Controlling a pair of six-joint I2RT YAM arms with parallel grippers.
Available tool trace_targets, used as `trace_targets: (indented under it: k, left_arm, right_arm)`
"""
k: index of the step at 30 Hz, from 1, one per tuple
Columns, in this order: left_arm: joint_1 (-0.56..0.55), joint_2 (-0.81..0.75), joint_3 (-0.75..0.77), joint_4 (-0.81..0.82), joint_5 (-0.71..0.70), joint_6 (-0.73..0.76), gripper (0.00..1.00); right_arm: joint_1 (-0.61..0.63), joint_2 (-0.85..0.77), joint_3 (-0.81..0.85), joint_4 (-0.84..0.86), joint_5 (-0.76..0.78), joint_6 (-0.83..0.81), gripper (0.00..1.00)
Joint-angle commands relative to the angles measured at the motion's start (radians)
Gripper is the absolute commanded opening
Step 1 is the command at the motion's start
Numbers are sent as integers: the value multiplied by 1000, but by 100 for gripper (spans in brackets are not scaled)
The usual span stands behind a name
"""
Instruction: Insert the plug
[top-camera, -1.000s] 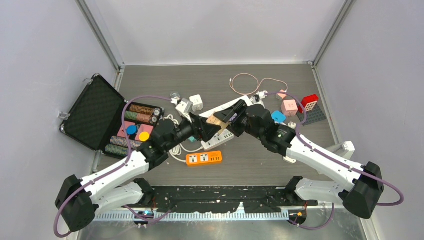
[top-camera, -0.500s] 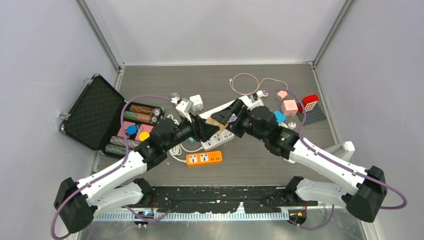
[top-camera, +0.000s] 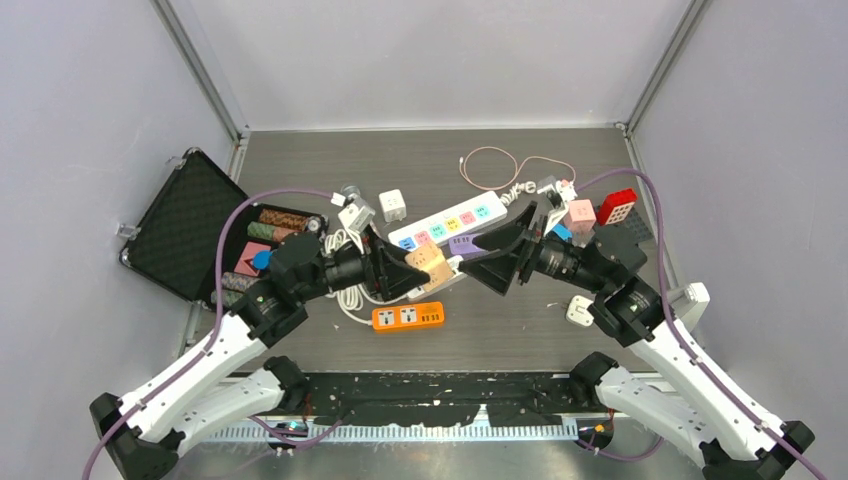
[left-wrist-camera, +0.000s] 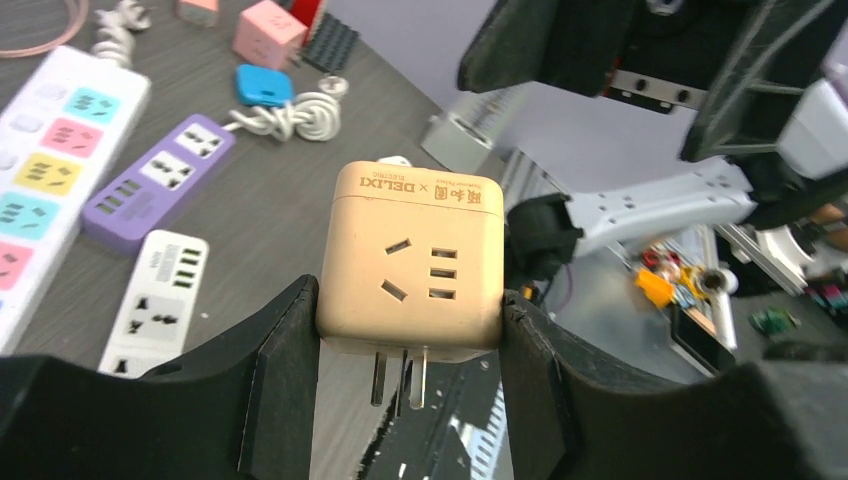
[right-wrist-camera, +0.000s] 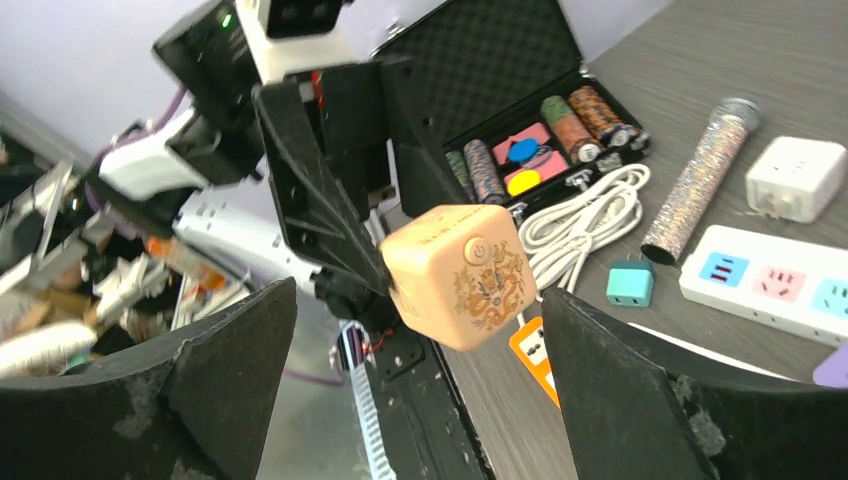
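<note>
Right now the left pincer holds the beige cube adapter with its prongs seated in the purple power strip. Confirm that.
Not seated. The left pincer does hold the beige cube adapter, but its prongs hang bare in the air, well clear of the purple power strip. The left wrist view shows it.

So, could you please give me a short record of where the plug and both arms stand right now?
held item: beige cube adapter, in the air
left gripper: shut on the adapter's two sides
right gripper: open, facing the adapter, not touching it
prongs: bare, in no socket
sockets lying below: white multicolour strip, purple strip, orange strip
task state: plug not yet inserted
</note>
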Motion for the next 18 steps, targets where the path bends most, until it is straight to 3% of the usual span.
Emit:
trace_targets:
  k: [1,4,8,18]
  left_arm:
    - [7,-49,101,-48,201,24,0]
    - [6,-62,114,-54,245,12,0]
    - [6,-71,71,-8,297,-17,0]
    - [6,-49,10,167,308,-108,0]
  right_arm:
    - [2,-8,51,-38,-207,-147,96]
    - [3,-5,27,16,-358,-195,96]
    - [4,13,13,54,-424,-217,96]
    - [42,27,20,74,-414,-228,96]
